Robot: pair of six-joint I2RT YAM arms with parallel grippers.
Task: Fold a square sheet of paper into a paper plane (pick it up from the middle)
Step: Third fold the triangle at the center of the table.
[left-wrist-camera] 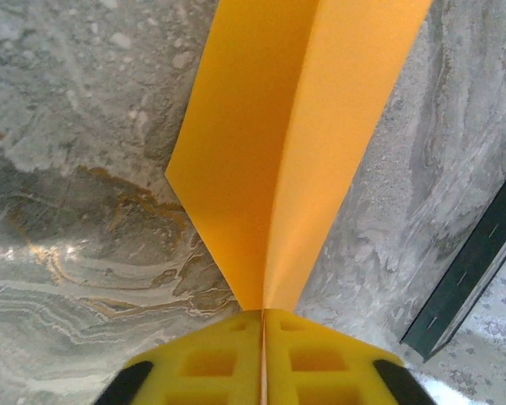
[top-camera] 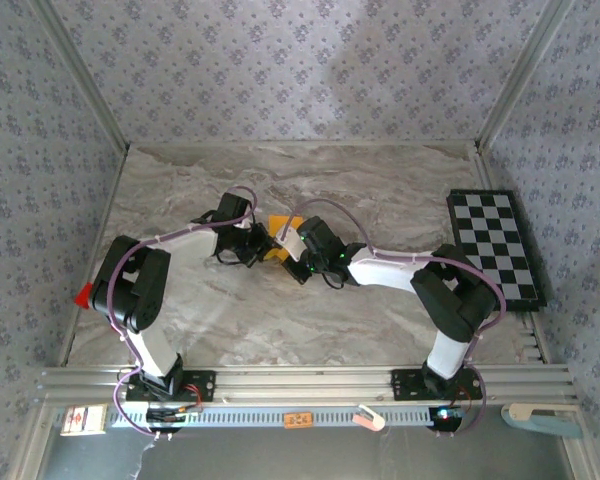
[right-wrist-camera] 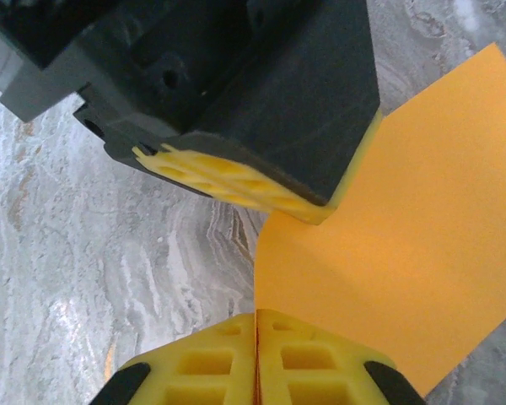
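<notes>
**Robotics laboratory test cell, seen from above.** A marble-patterned tabletop (top-camera: 380,180) is occupying the middle of the frame. Floral-patterned panels (top-camera: 300,60) are closing it in at the top, left and right, so the space is reading as a purpose-built booth rather than a furnished room. Aluminium profile posts (top-camera: 80,75) are running along the panel seams from the upper corners. Across the bottom of the frame a slotted aluminium rail (top-camera: 300,380) is carrying two bolted-down machines, the left arm (top-camera: 140,290) and the right arm (top-camera: 450,295). At the right edge a printed black-and-white checkerboard (top-camera: 495,245) is lying flat on the tabletop.
</notes>
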